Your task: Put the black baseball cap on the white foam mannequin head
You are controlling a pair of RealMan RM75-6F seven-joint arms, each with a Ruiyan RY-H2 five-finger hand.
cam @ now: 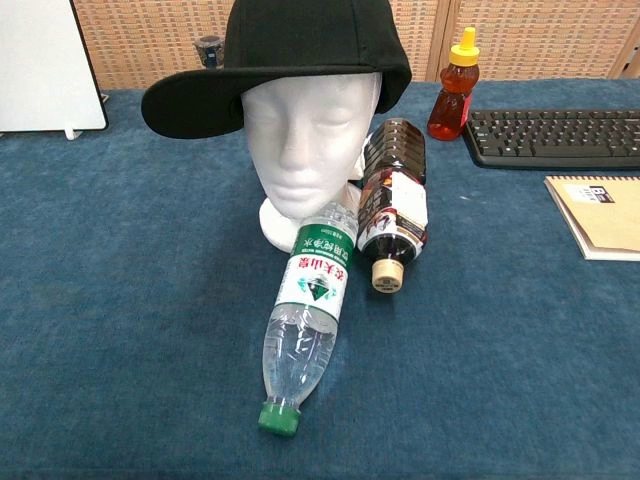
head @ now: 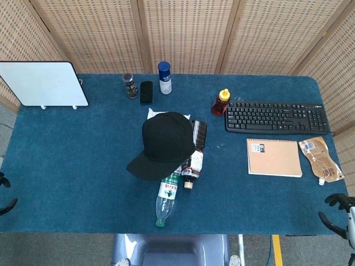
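The black baseball cap [cam: 300, 40] sits on top of the white foam mannequin head [cam: 305, 130], its brim pointing to the left in the chest view. From above, the cap [head: 166, 138] hides the head except for a bit of white base [head: 157, 113]. Only dark fingertips of my left hand [head: 6, 207] show at the far left edge, off the table and holding nothing. My right hand [head: 337, 216] is at the bottom right corner beyond the table edge, fingers apart and empty. Neither hand appears in the chest view.
A clear water bottle [cam: 305, 330] and a dark sauce bottle [cam: 393, 200] lie against the head's base. A honey bottle [cam: 452, 90], keyboard [head: 275, 117], notebook [head: 274, 157] and pouch [head: 320, 159] lie to the right. A whiteboard [head: 44, 83], phone [head: 146, 91] and blue can [head: 164, 77] stand at the back.
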